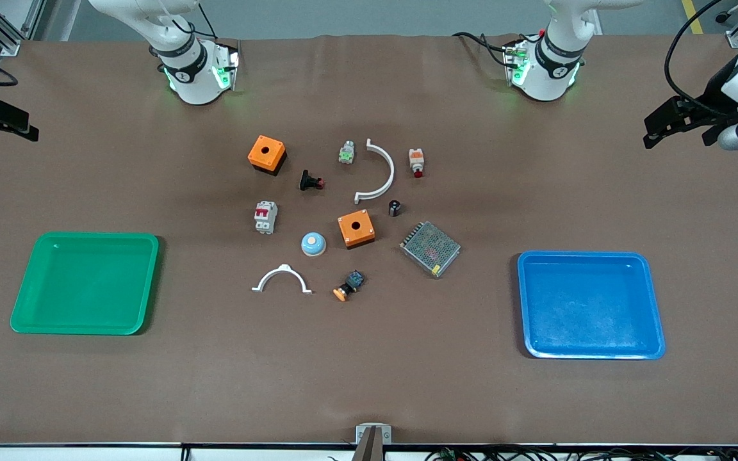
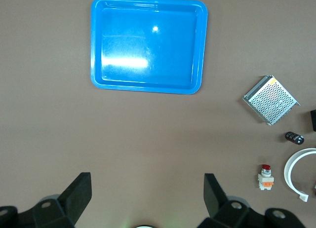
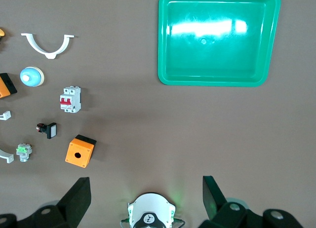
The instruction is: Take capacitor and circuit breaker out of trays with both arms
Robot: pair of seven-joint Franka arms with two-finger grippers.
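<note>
Both trays are bare: capacitor (image 1: 394,207) and circuit breaker (image 1: 265,217) lie on the worktop (image 1: 369,384), well apart from the left end effector (image 2: 146,198) and right end effector (image 3: 145,198), both released, waiting.

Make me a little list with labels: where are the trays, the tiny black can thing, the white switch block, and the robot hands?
green tray: toward the right arm's end of the table, nothing in it
blue tray: toward the left arm's end, nothing in it
capacitor: on the table among the parts, in neither tray
circuit breaker: on the table, in neither tray
left gripper: open, holding nothing, raised at its own end of the table
right gripper: open, holding nothing, raised at its own end
</note>
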